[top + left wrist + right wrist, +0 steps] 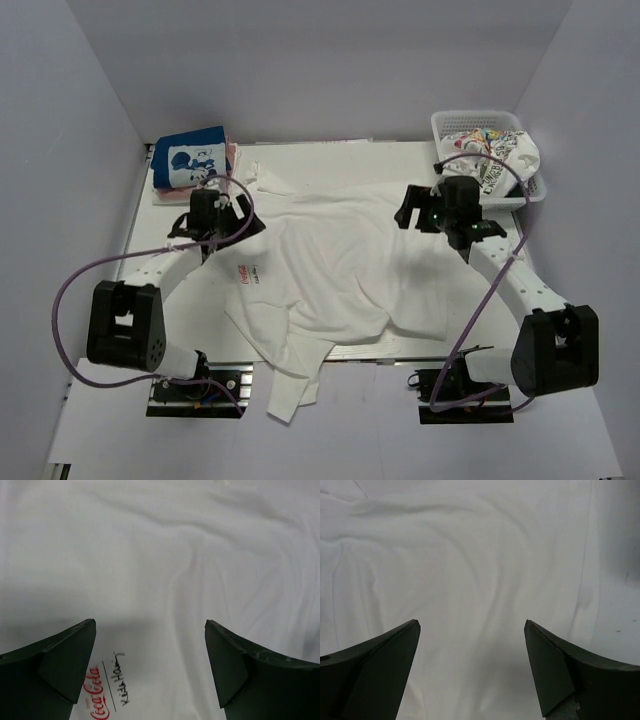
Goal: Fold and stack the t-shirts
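The left gripper point(150, 625) and right gripper point(472, 622) hang wide open, empty, over the white shirt point(330, 270), which lies spread and wrinkled, not yet folded. Beyond its far left corner the blue shirt point(193, 160) is already folded; beyond its far right a printed shirt point(495, 155) waits in the basket point(476, 116). Nothing blocks the arms.

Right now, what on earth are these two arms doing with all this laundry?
Two robot arms are folding t-shirts. A large white t-shirt lies spread and rumpled across the table, one part hanging over the near edge. The left tool and right tool both hover over it with jaws open, holding nothing. A folded blue shirt sits at the far left corner; a printed white one waits in the basket.
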Controlling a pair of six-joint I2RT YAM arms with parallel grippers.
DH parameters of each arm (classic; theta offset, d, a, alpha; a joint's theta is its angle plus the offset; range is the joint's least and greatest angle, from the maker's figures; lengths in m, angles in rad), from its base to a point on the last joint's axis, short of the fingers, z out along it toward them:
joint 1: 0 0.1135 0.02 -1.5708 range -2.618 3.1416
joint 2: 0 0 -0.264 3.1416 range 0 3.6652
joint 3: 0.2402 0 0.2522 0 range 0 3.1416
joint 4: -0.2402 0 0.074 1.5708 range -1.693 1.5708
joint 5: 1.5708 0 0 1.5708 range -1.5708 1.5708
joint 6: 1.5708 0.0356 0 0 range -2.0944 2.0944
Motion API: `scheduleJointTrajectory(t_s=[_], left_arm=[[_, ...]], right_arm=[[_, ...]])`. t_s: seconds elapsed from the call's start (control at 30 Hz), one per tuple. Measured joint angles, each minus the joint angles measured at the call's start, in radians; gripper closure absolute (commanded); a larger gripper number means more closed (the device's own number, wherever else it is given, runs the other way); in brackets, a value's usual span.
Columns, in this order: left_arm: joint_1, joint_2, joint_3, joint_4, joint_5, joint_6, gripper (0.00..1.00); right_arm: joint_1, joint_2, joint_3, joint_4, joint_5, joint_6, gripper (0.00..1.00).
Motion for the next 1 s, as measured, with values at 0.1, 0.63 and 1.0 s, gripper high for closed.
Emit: scheduleJointTrajectory(t_s=[0.1,0.63,1.0], left_arm=[[-0.018,-0.055,-0.113,-0.002,0.021,-0.020,0.00],[-0.022,0.203,0.054,-0.157,-0.112,-0.076,0.00],[0.040,0.461,0.392,-0.292,-0.340,-0.010,0.00]], right_arm=[[0.034,-0.028,-0.113,0.016,-0.026,0.031,0.10],[0.122,0.310,-0.090,0.000,0.069,0.109,0.10],[0.121,0.532,0.173,-0.047,0.188,0.104,0.10]])
